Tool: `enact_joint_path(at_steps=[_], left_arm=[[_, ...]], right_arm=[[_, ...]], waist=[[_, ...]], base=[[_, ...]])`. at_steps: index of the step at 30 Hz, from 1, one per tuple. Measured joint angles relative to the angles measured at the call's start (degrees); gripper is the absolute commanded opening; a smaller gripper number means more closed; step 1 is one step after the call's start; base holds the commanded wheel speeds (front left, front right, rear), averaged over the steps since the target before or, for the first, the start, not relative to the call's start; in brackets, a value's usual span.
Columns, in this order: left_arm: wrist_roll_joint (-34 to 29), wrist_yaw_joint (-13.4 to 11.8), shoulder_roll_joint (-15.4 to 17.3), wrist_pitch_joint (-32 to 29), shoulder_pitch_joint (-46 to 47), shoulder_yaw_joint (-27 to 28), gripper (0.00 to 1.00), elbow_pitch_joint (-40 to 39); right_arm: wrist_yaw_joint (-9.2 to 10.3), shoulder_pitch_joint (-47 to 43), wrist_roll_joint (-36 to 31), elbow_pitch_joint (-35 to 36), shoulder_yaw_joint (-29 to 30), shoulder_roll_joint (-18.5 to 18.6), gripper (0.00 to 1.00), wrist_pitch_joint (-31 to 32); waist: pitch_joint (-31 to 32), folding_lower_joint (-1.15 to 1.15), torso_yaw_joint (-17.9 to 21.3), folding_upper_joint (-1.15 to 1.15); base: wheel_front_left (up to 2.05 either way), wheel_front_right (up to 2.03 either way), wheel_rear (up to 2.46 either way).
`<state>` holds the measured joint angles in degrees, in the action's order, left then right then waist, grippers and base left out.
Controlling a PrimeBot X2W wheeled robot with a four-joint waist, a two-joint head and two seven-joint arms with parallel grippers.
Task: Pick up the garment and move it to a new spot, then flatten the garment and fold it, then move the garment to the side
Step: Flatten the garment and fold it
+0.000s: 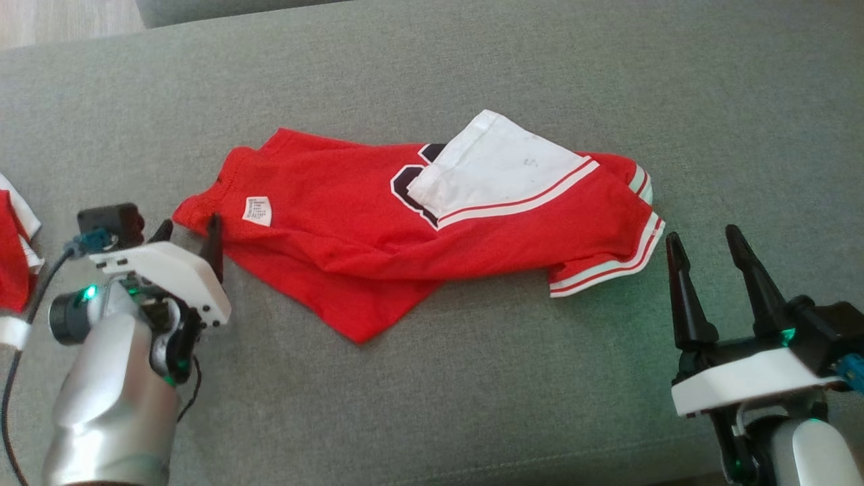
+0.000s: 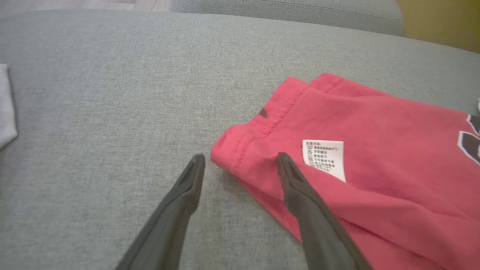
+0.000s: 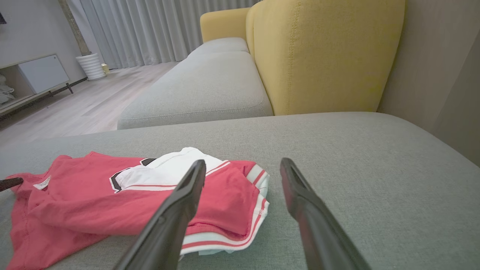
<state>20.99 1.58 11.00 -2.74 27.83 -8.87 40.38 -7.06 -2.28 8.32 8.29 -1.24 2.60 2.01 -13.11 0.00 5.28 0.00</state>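
one red garment (image 1: 337, 223) lies crumpled on the grey cushion (image 1: 472, 67), its dark print (image 1: 405, 189) half hidden under a white flap (image 1: 499, 169). left gripper (image 1: 190, 226) spread, straddling its labelled corner (image 1: 196, 212); right gripper (image 1: 702, 235) spread, just beside the striped hem (image 1: 607, 266).
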Motion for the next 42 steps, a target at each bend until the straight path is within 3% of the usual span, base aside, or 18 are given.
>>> enact_joint_path(at_steps=[1, 2, 3, 4, 5, 13, 20, 24, 32, 42], left_arm=[[0.2, 0.0, 0.1, 0.0, 0.4, 0.0, 1.00, 0.6], [0.3, 0.0, 0.1, 0.0, 0.8, 0.0, 0.82, 1.1], [0.4, 0.0, 0.1, 0.1, 1.1, 0.0, 0.49, 1.5], [0.4, 0.1, 0.1, 0.4, 1.4, -0.1, 0.38, 2.1], [0.4, 0.4, 0.1, 0.4, 1.7, -0.1, 0.00, 2.6], [0.3, 0.4, 0.2, 3.4, 2.4, -0.6, 0.00, 2.4], [-1.3, -1.4, 0.9, 8.1, 1.3, -1.6, 0.00, -4.9], [-1.3, -2.1, 0.8, 7.7, -0.8, -2.2, 0.00, -9.0], [-1.9, -2.4, -0.7, 5.8, -1.7, -5.3, 0.00, -13.2], [-2.8, -2.4, -2.3, 6.0, 2.2, -7.6, 0.00, -13.5]], right_arm=[[0.00, 0.0, 0.2, 0.0, 0.0, 0.0, 1.00, 0.0], [0.00, 0.0, 0.3, 0.0, 0.0, 0.0, 1.00, 0.0], [0.00, 0.0, 0.3, 0.0, 0.0, 0.0, 1.00, -0.1], [0.00, 0.0, 0.3, 0.0, 0.0, 0.0, 1.00, -0.1], [0.00, 0.0, 0.3, 0.0, 0.0, 0.0, 1.00, -0.1], [0.00, 0.4, 1.1, -0.8, 0.0, 0.0, 1.00, -0.8], [0.00, 1.6, 1.4, -2.4, 1.4, 0.0, 1.00, -1.0], [0.00, 7.8, 3.6, -6.5, 0.9, 2.0, 1.00, -0.5], [0.00, 27.5, 9.7, -24.7, -8.1, 8.8, 1.00, 2.0], [0.00, 47.1, 16.0, -49.9, -24.0, 10.8, 1.00, 7.5]], waist=[[-0.1, 0.00, 0.0, 0.00], [-0.2, 0.00, 0.0, 0.00], [-0.3, 0.00, 0.0, 0.00], [-0.4, 0.00, 0.1, 0.00], [-0.5, 0.00, 0.1, 0.00], [-0.5, 0.00, 0.2, 0.00], [0.1, 0.00, -0.4, 0.00], [0.0, 0.00, -1.6, 0.00], [-1.6, 0.00, -4.4, 0.00], [-5.1, 0.00, -7.6, 0.00]], base=[[0.00, 0.00, 0.00], [0.00, 0.00, 0.00], [0.00, 0.00, 0.00], [0.00, 0.00, 0.00], [0.00, 0.00, 0.00], [0.00, 0.00, 0.00], [0.00, 0.00, 0.00], [0.00, 0.00, 0.00], [0.00, 0.00, 0.00], [0.00, 0.00, 0.00]])
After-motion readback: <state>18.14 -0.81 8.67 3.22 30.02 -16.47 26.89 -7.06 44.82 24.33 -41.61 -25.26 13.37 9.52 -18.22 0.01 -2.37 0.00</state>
